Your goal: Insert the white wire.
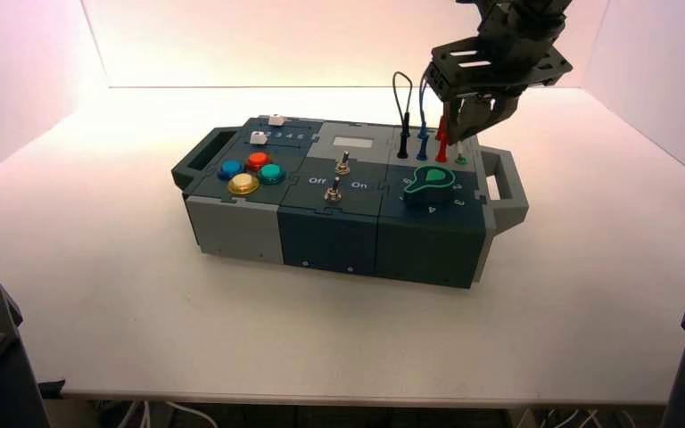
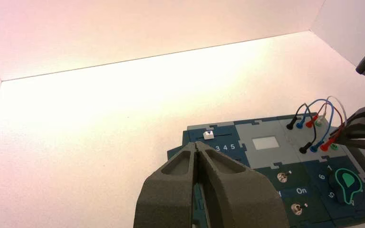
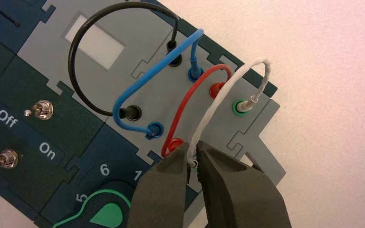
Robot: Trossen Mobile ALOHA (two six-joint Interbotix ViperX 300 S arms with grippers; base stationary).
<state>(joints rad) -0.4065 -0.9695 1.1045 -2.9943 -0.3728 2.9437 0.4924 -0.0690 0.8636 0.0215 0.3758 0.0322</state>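
The white wire loops over the grey socket panel at the box's right end. One of its plugs sits in a green socket. My right gripper is shut on the wire's other plug end, just beside the red plug; what lies under the fingertips is hidden. In the high view my right gripper hangs over the box's far right corner above the plugs. My left gripper is shut and empty, held high in front of the box.
Black, blue and red wires arch over the same panel. Two toggle switches marked Off and On stand mid-box, a green knob is near the sockets, and coloured buttons sit at the left.
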